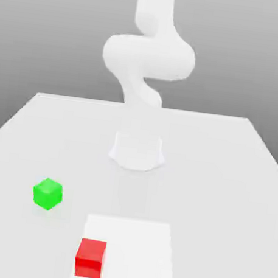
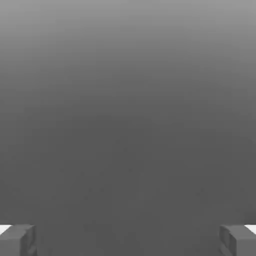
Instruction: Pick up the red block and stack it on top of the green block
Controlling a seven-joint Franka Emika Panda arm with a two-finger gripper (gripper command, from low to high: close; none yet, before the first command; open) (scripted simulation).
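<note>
The red block (image 1: 90, 258) rests on the table near its front edge, on the corner of a brighter white square patch (image 1: 143, 246). The green block (image 1: 48, 193) sits apart from it, farther back and toward the exterior view's left. In the hand view my gripper (image 2: 128, 241) is open, its two grey fingertips (image 2: 20, 240) standing far apart with nothing between them. Behind them there is plain grey background. The arm (image 1: 148, 57) rises from its base and leaves the exterior view upward.
The arm's round white base (image 1: 137, 150) stands at the middle of the white table (image 1: 222, 176). The table's back edge runs across behind the base, and its side edges slant outward toward the front.
</note>
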